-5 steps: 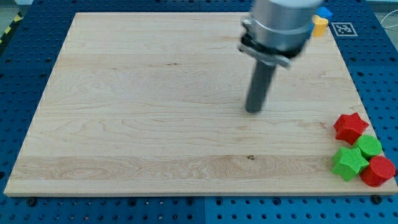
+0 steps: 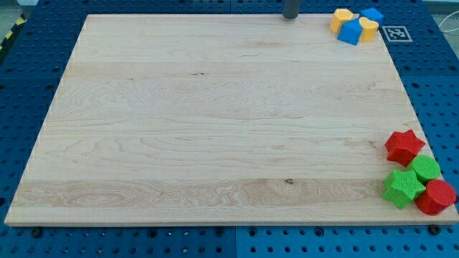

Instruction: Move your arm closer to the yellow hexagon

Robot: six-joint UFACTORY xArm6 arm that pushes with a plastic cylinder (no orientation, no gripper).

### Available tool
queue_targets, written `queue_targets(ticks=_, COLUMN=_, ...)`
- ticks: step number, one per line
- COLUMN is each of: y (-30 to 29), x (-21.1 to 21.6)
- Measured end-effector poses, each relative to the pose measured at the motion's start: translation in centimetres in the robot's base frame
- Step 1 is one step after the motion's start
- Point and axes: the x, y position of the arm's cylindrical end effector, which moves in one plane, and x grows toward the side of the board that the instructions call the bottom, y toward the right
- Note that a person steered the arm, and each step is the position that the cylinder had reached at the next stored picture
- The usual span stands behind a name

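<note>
The yellow hexagon (image 2: 342, 18) lies at the view's top right corner of the wooden board (image 2: 215, 122), touching a blue block (image 2: 351, 31). My tip (image 2: 290, 16) is at the view's top edge of the board, a short way to the left of the yellow hexagon and apart from it. Only the lowest bit of the rod shows; the rest is out of frame.
Another yellow block (image 2: 368, 29) and another blue block (image 2: 372, 14) sit in the same top right cluster. At the view's bottom right lie a red star (image 2: 404, 147), a green block (image 2: 427, 168), a green star (image 2: 403, 186) and a red block (image 2: 436, 197).
The arm has moved from the board's upper middle toward the view's top, so most of it has left the frame. It now uncovers the top right cluster. No block has moved.
</note>
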Motion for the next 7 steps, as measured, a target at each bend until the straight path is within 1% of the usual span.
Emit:
queue_targets(ticks=2, y=2.7, x=0.0)
queue_targets(ticks=4, y=3.6, x=-0.1)
queue_targets(ticks=7, y=9.8, x=-0.1)
